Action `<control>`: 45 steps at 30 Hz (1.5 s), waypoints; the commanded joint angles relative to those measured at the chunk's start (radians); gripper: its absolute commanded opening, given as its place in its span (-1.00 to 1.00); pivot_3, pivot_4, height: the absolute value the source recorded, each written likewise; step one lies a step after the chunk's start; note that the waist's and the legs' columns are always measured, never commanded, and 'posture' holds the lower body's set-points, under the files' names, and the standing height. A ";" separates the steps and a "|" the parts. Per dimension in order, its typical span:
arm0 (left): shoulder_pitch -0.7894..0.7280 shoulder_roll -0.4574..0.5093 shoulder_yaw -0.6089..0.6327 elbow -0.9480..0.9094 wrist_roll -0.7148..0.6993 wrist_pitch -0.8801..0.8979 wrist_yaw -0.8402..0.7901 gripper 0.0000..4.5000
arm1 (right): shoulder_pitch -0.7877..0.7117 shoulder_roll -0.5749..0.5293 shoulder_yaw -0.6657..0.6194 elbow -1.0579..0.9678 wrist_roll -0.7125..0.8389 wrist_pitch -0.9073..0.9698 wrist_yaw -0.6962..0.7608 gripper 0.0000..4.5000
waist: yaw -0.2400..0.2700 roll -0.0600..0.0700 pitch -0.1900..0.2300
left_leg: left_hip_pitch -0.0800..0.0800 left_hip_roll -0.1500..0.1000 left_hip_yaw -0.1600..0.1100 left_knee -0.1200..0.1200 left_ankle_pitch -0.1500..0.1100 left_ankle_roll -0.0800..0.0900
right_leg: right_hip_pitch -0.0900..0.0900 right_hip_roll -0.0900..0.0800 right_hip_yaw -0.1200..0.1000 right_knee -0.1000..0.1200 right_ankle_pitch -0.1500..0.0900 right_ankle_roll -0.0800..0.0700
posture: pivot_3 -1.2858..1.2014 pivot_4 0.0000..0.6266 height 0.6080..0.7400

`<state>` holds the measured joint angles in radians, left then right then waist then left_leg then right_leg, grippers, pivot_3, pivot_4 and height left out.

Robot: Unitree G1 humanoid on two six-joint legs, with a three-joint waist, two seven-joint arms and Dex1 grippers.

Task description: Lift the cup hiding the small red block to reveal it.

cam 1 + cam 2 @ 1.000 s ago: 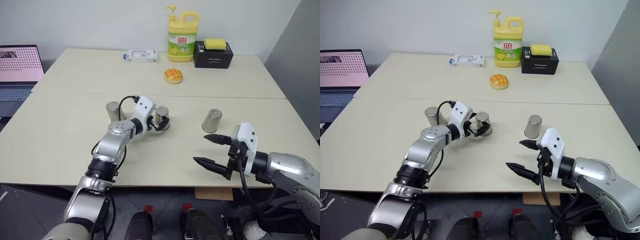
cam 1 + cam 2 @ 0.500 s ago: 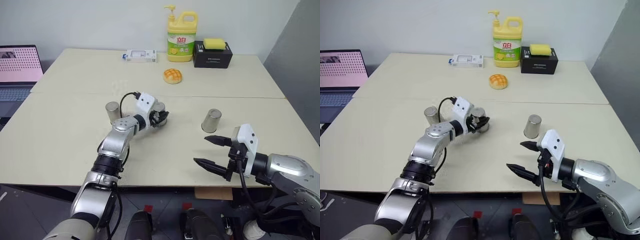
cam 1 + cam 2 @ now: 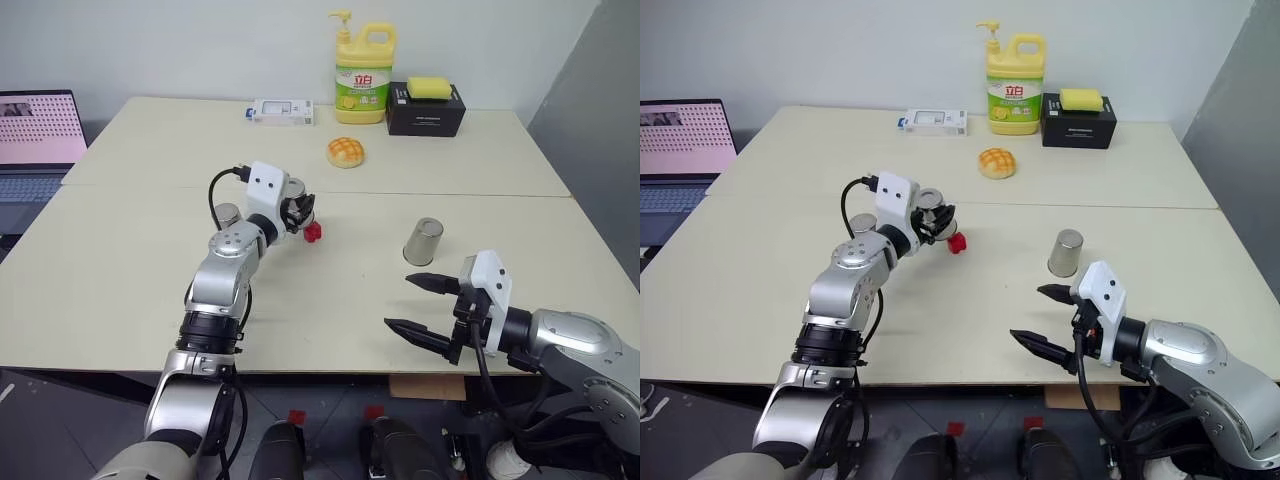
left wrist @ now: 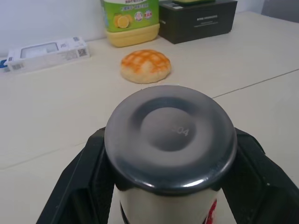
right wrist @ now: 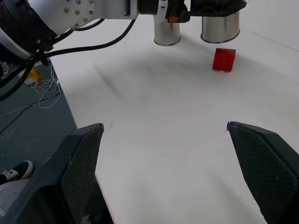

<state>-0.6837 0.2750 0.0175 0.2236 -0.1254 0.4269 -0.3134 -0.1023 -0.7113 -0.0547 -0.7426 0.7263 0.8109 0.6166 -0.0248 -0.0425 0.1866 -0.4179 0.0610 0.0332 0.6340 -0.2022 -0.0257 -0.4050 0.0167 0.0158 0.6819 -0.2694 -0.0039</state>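
Observation:
My left gripper point(image 3: 299, 209) is shut on the cup point(image 4: 170, 140), a dull silver tumbler held mouth-down just above the table. The small red block point(image 3: 313, 232) lies uncovered on the table point(image 3: 330, 300), just right of and below the held cup; it also appears as the red block point(image 5: 224, 59) in the right wrist view. A second cup point(image 3: 228, 215) stands behind my left arm, and a third cup point(image 3: 423, 241) stands to the right. My right gripper point(image 3: 398, 300) hovers open and empty near the table's front edge, below the third cup.
At the back of the table stand a yellow dish-soap bottle point(image 3: 363, 70), a black box point(image 3: 427, 112) with a yellow sponge on top, a white box point(image 3: 283, 110) and a bread bun point(image 3: 346, 152). A laptop point(image 3: 35, 140) sits off the left edge.
My left gripper closed on the middle cup, then raised it up and to the left, uncovering the red block. The right arm stayed still.

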 commanded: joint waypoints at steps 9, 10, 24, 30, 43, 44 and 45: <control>-0.001 -0.003 0.026 0.097 0.010 -0.003 0.013 0.20 | -0.010 0.008 -0.004 -0.030 0.005 -0.022 -0.007 1.00 | 0.000 0.000 0.000 | 0.000 0.000 0.000 0.000 0.000 0.000 | 0.000 0.000 0.000 0.000 0.000 0.000 | 0.03 -0.52 1.00; 0.000 -0.001 0.026 0.100 0.014 -0.005 0.013 0.20 | -0.010 0.008 -0.004 -0.030 0.005 -0.022 -0.007 1.00 | 0.001 0.000 -0.001 | 0.001 0.000 0.000 0.000 0.000 0.000 | 0.001 0.000 0.000 0.000 0.000 0.000 | 0.03 -0.52 1.00; 0.028 0.018 0.032 0.055 0.027 0.019 0.035 0.20 | -0.022 0.009 0.004 -0.021 0.007 -0.022 0.001 1.00 | 0.001 0.000 -0.001 | 0.000 0.000 0.000 0.000 0.000 0.000 | 0.000 0.000 0.000 0.000 0.000 0.001 | 0.03 -0.52 1.00; 0.028 0.024 0.040 0.070 0.027 0.044 0.045 0.20 | -0.027 0.012 0.010 -0.018 0.007 -0.024 -0.001 1.00 | 0.001 0.000 -0.001 | 0.000 0.000 0.000 0.000 0.000 0.000 | 0.000 0.000 0.000 0.000 0.000 0.001 | 0.03 -0.52 1.00; 0.021 0.021 0.055 0.017 0.006 0.063 0.042 0.99 | -0.019 0.016 0.013 -0.020 0.003 -0.027 -0.004 1.00 | 0.000 0.000 -0.001 | 0.000 0.000 0.000 0.000 0.000 0.000 | 0.000 0.000 0.000 0.000 0.000 0.001 | 0.03 -0.52 1.00; 0.021 0.023 0.056 -0.009 0.003 0.062 0.038 0.99 | -0.017 0.016 0.012 -0.020 0.003 -0.028 -0.004 1.00 | 0.000 0.000 -0.001 | 0.000 0.000 0.000 0.000 0.000 0.000 | 0.000 0.000 0.000 0.000 0.000 0.001 | 0.03 -0.52 1.00; 0.020 0.026 0.058 -0.033 -0.001 0.068 0.035 0.99 | -0.015 0.016 0.011 -0.020 0.004 -0.028 -0.005 1.00 | 0.000 0.000 0.000 | 0.000 0.000 0.000 0.000 0.000 0.000 | 0.000 0.000 0.000 0.000 0.000 0.001 | 0.03 -0.52 1.00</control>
<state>-0.6414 0.2892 0.0648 0.2821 -0.1146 0.4972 -0.2734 -0.1130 -0.6979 -0.0330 -0.7412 0.7262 0.8048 0.6101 -0.0246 -0.0428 0.1861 -0.4183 0.0613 0.0332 0.6343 -0.2022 -0.0257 -0.4049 0.0164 0.0161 0.6818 -0.2690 -0.0032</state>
